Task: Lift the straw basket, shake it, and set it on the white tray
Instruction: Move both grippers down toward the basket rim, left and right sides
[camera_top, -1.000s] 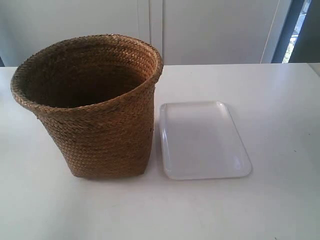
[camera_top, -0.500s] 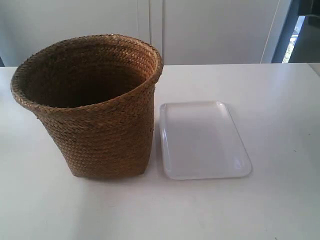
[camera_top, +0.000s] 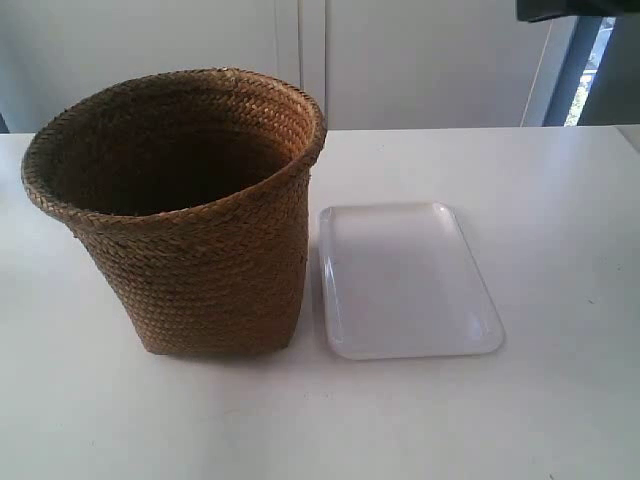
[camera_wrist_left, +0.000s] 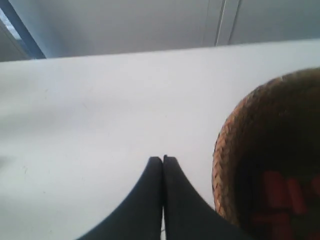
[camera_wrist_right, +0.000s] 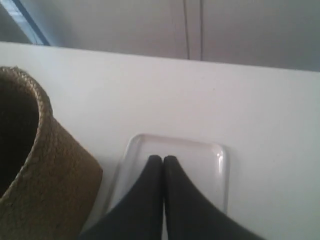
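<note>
The straw basket (camera_top: 190, 220) stands upright on the white table, brown and woven, its wide rim open upward. Right beside it, apart by a narrow gap, lies the flat white tray (camera_top: 405, 280) with nothing on it. My left gripper (camera_wrist_left: 163, 159) is shut, fingertips pressed together, hanging above bare table next to the straw basket's rim (camera_wrist_left: 225, 150). Shut as well, my right gripper (camera_wrist_right: 163, 158) hovers over the white tray (camera_wrist_right: 200, 155), with the straw basket (camera_wrist_right: 45, 170) off to one side. Only my right gripper shows in the exterior view.
The white table (camera_top: 560, 200) runs back to a pale wall with panel seams (camera_top: 300, 50). My right gripper (camera_top: 570, 8) pokes in at the exterior view's top right corner. Something red (camera_wrist_left: 280, 195) shows faintly inside the basket.
My right gripper has come into the exterior view's top right corner. The basket and the tray have not moved.
</note>
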